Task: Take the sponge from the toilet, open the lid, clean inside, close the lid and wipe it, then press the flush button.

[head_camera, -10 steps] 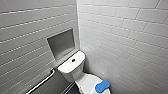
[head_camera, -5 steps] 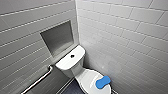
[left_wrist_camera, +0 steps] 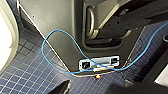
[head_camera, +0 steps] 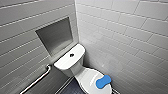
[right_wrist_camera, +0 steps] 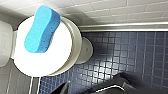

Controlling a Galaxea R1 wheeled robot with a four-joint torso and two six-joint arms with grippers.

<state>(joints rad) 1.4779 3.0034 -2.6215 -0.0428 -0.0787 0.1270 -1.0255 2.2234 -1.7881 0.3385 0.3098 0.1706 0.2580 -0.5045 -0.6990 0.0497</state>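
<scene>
Zero progress so far: sponge [right_wrist_camera: 42, 29] on shut lid [right_wrist_camera: 47, 61], not grabbed. Everything left. Left claw [left_wrist_camera: 92, 88], right claw [right_wrist_camera: 90, 87]: can't tell state.

place: bathroom | evidence: toilet [head_camera: 82, 72]; tiled walls [head_camera: 120, 37]; grab bar [head_camera: 37, 80]; mosaic floor [right_wrist_camera: 120, 52]

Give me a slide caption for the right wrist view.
Blue sponge lying on the closed white toilet lid, seen over a dark blue mosaic floor.
</scene>
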